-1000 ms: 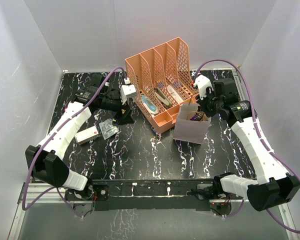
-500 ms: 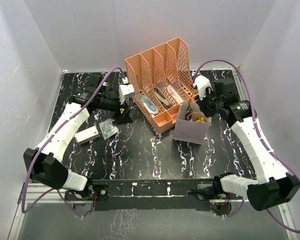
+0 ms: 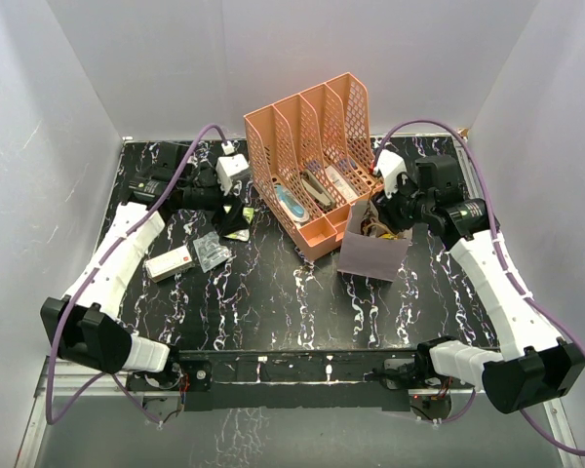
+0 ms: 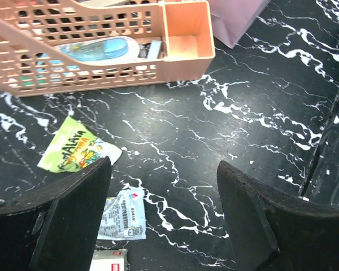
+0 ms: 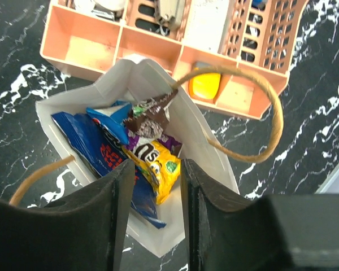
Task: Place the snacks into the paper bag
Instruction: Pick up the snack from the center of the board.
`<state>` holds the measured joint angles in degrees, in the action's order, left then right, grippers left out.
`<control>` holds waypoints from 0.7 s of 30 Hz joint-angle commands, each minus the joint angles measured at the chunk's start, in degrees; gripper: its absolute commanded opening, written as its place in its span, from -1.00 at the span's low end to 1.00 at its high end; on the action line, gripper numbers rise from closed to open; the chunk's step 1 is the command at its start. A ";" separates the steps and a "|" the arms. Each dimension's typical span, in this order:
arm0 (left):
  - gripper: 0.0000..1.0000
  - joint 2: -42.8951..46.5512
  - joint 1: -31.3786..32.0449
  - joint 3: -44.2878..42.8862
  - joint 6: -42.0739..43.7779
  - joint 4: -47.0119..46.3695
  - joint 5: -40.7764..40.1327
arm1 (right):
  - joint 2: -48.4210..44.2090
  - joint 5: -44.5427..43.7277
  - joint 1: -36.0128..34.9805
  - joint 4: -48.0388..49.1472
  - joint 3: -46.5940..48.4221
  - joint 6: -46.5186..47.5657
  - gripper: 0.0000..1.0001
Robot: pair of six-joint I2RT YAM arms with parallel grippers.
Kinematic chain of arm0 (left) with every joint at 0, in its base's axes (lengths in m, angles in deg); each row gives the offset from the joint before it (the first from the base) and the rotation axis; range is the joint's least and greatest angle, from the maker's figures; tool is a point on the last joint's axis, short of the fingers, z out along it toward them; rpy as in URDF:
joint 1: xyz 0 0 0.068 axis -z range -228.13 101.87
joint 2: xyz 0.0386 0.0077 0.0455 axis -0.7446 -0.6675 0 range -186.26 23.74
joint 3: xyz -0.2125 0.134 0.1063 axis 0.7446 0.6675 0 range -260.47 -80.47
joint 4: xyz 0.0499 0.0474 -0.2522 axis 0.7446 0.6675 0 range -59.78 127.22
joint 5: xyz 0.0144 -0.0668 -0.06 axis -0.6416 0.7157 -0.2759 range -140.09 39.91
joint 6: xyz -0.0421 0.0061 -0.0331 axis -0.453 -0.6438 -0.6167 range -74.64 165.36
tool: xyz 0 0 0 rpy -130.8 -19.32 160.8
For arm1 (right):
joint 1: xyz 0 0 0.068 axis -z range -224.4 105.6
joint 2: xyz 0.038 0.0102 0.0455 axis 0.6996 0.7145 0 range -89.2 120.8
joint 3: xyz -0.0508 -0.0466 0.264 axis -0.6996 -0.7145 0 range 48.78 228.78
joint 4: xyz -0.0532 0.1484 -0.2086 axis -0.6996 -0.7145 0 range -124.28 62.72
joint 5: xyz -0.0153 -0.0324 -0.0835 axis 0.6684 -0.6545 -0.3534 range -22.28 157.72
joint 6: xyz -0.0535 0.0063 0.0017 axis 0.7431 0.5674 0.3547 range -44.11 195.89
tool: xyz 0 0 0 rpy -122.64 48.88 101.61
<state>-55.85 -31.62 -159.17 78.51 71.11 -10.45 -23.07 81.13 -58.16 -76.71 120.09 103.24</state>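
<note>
The paper bag stands open in front of the peach organiser. In the right wrist view the paper bag holds a dark blue crisp bag, a yellow packet, a brown wrapper and a purple one. My right gripper hangs just above the bag's mouth with its jaws a little apart and empty; it also shows in the top view. My left gripper is open and empty above the table. Near it lie a green packet, a clear blue-white packet and a white-red bar.
The peach mesh organiser with pens and a slim blue-white tool stands at the back centre, touching the bag. In the top view the green packet, clear packet and white-red bar lie left of it.
My left gripper has drawn back and to the left, away from the green packet, which now shows in part in the top view. My right gripper has shifted slightly over the bag's mouth.
</note>
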 commanded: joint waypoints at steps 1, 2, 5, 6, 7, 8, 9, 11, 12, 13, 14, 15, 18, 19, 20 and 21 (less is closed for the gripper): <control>0.48 3.38 -1.71 0.76 -2.27 -2.27 -0.24 | 0.24 7.11 0.06 7.32 -0.32 0.03 -0.15; 0.49 3.45 -1.93 0.88 -2.29 -2.30 0.01 | 0.26 8.02 -0.07 8.38 -0.82 0.04 -0.12; 0.49 3.48 -2.26 0.87 -2.30 -2.25 0.60 | 0.01 8.56 -0.84 12.14 -2.60 0.31 -0.10; 0.49 3.41 -2.37 0.76 -2.30 -2.22 0.78 | -0.03 8.56 -1.22 13.19 -3.06 0.45 -0.10; 0.49 3.35 -2.51 0.70 -2.30 -2.15 0.87 | 0.02 8.44 -1.36 14.08 -3.60 0.69 -0.10; 0.49 3.31 -2.55 0.65 -2.30 -2.13 0.98 | 0.05 8.44 -1.57 14.82 -4.00 0.93 -0.10; 0.49 3.30 -2.62 0.64 -2.30 -2.12 1.17 | 0.11 8.66 -1.68 15.34 -4.45 1.60 -0.10; 0.49 3.17 -2.66 0.78 -2.27 -2.17 1.21 | 0.12 8.12 -1.89 16.98 -5.58 2.58 -0.10; 0.49 3.19 -2.71 0.88 -2.22 -2.21 1.30 | 0.33 7.72 -2.03 17.53 -5.91 3.14 -0.10; 0.49 3.29 -2.80 0.98 -2.21 -2.23 1.29 | 0.55 7.28 -2.10 18.00 -6.22 3.67 -0.10; 0.49 3.35 -2.80 1.00 -2.16 -2.29 1.40 | 0.90 6.80 -2.12 18.49 -6.53 4.23 -0.11; 0.49 3.39 -2.87 1.07 -2.20 -2.28 1.41 | 1.18 6.46 -2.20 18.60 -6.73 4.45 -0.11; 0.49 3.47 -2.97 1.24 -2.13 -2.28 1.74 | 1.89 5.43 -2.41 19.46 -7.61 5.77 -0.15; 0.49 3.46 -3.04 1.33 -2.13 -2.36 1.68 | 2.01 5.15 -2.44 19.68 -7.93 6.28 -0.17; 0.49 3.48 -3.05 1.35 -2.16 -2.38 1.75 | 2.25 4.80 -2.48 19.80 -8.30 6.78 -0.20; 0.49 3.54 -3.18 1.42 -2.16 -2.38 1.82 | 2.54 4.48 -2.45 19.71 -8.49 7.20 -0.23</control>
<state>-54.15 -34.19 -158.36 76.41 69.16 -10.65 -21.12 87.36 -60.21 -61.48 112.28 107.72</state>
